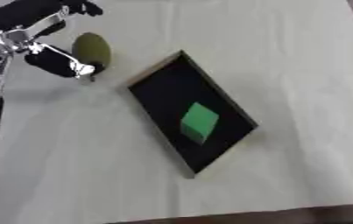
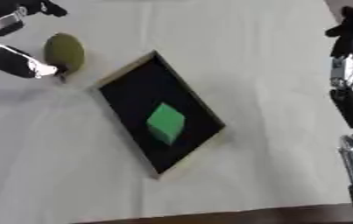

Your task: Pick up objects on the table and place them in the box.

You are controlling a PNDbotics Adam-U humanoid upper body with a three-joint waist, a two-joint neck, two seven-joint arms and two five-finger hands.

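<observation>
One green block (image 1: pixel 199 121) already lies in your box (image 1: pixel 157 89); an olive, rounded object (image 1: pixel 92 49) remains on the table (image 1: pixel 286 52), far left. Your left hand (image 1: pixel 56 61) is open above it, not yet touching; your right hand (image 2: pixel 347 30) idles far right, fingers unclear.

Soft, even light, both views blurred, pale bench (image 1: pixel 301 65) slightly washed out, faint shadows, no hard glare

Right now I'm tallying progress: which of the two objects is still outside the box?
The olive-green oval object, lying on the white cloth beside the left hand. The green block already sits inside the black box.
</observation>
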